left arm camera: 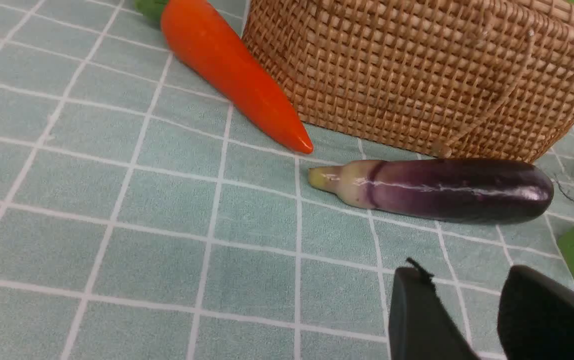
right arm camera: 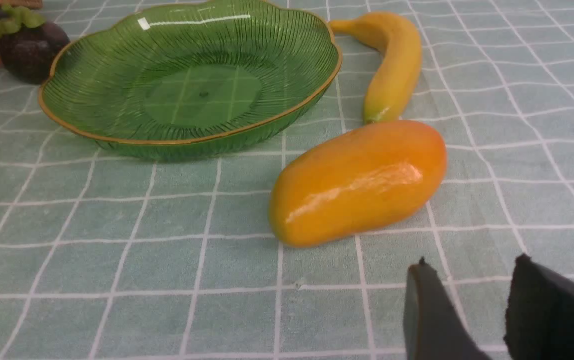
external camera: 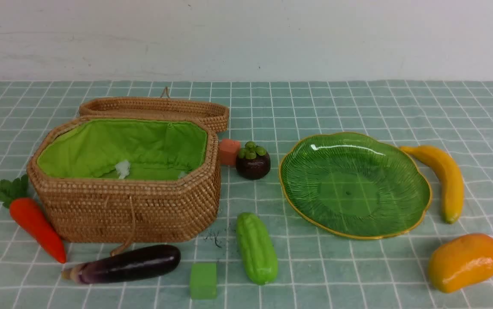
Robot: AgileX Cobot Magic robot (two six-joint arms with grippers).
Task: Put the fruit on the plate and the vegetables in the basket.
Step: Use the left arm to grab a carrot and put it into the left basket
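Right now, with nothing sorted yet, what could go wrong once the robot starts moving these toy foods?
1. The orange carrot with green leaves lies close along the woven brown wicker basket, leaving little room to grip it on that side.
2. The glossy, plump orange-yellow mango is rounded and might slip or roll when pinched.
3. The small orange cube sits right beside the round dark purple mangosteen, so a grab there could catch or shove it.

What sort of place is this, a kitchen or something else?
Probably a staged test table, not a kitchen: a glossy toy orange-yellow mango, a checked teal tablecloth, a bare white wall behind.
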